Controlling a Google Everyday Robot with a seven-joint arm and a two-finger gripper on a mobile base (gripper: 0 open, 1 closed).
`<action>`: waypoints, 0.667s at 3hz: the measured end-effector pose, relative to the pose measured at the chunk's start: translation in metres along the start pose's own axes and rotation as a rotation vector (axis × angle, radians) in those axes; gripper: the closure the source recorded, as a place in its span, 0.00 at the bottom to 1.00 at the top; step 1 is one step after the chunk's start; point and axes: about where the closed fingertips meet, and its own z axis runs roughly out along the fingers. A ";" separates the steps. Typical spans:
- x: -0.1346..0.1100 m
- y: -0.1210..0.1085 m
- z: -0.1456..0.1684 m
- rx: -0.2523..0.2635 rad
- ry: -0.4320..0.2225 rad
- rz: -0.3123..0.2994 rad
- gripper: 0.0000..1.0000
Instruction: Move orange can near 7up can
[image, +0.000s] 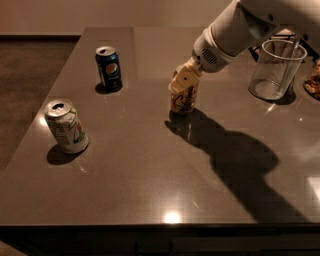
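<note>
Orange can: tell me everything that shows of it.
The orange can is an orange-tan drink can with dark cursive lettering, metal by its look. It stands upright on the dark table, to the right of the blue Pepsi can in the camera view. The gripper sits over its top and hides the lid.

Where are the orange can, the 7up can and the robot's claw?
orange can (183, 103): camera view, on its lettered side.
7up can (67, 129): camera view, on its side wall.
claw (183, 81): camera view, on its tan tip, at the orange can's top.
</note>
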 end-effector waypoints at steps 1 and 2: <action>-0.026 0.034 -0.017 -0.066 -0.061 -0.061 0.96; -0.041 0.064 -0.026 -0.108 -0.088 -0.125 1.00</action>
